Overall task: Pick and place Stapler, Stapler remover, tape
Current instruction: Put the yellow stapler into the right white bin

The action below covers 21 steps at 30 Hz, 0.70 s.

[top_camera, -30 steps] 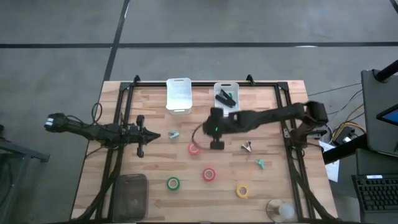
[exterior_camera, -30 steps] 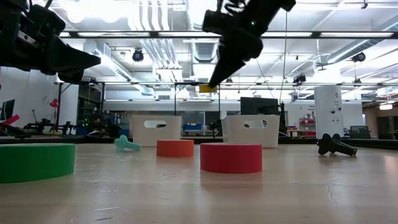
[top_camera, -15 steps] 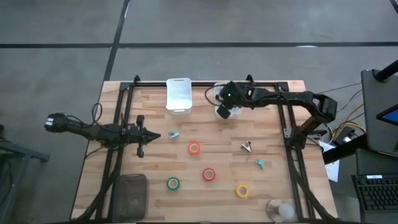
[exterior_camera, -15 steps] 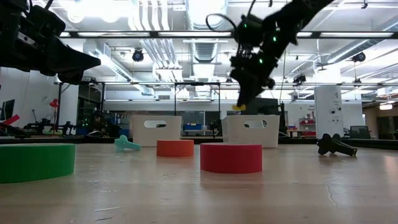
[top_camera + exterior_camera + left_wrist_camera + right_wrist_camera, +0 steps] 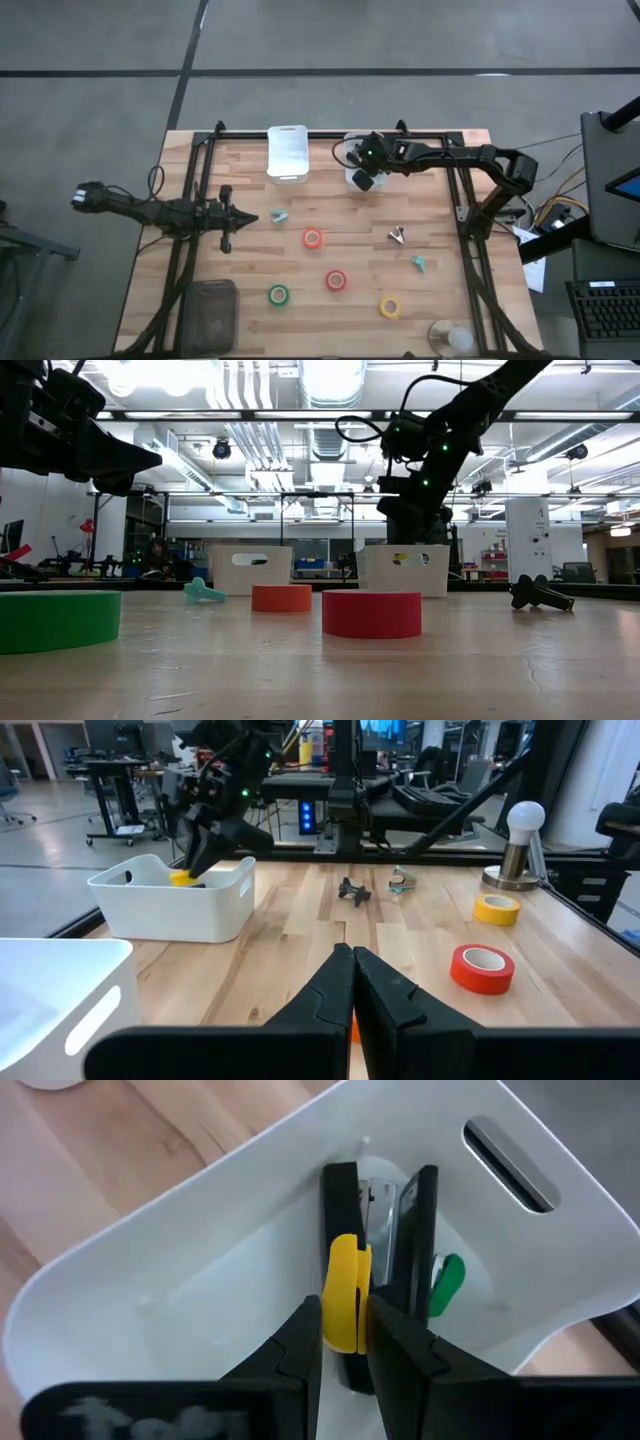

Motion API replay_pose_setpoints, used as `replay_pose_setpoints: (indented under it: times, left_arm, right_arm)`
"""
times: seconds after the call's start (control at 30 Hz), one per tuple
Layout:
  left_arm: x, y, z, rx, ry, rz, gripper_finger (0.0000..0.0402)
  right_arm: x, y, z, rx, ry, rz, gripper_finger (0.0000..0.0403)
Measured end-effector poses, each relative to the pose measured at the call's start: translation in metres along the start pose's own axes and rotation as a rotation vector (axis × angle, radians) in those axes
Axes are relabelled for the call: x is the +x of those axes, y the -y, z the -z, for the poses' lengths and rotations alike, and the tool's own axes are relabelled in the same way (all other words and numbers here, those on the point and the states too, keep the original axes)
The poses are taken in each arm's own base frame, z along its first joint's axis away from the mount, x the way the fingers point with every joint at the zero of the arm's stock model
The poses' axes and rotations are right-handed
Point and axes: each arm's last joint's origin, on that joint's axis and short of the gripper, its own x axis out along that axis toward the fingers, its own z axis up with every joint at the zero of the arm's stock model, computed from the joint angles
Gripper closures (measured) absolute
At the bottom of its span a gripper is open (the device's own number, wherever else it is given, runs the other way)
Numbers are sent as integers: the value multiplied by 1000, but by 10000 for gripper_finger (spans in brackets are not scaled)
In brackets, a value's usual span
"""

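Right wrist view has the right gripper pinched on a small yellow piece, hanging inside the white bin over the stapler lying there. Let go crooked and it could bounce off the stapler or the wall. Tape rolls wait mid-table; the left gripper, fingers together, idles beside them.

table: pale planked wood, matt | bin: smooth white plastic | stapler: black, metal inside
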Motion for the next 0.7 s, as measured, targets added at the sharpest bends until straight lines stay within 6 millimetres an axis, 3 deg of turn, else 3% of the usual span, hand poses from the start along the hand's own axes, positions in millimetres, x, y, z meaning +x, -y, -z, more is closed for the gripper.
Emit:
replay_pose_setpoints:
  times: [0.13, 0.27, 0.7]
  left_arm:
    - [0, 0, 0, 0, -1, 0, 390]
    - [0, 0, 0, 0, -1, 0, 390]
    - [0, 0, 0, 0, 0, 0, 390]
  right_arm:
    - [1, -1, 0, 2, -6, -25, 339]
    - [1, -6, 4, 19, -41, -183, 339]
    - [6, -5, 14, -6, -51, -120, 333]
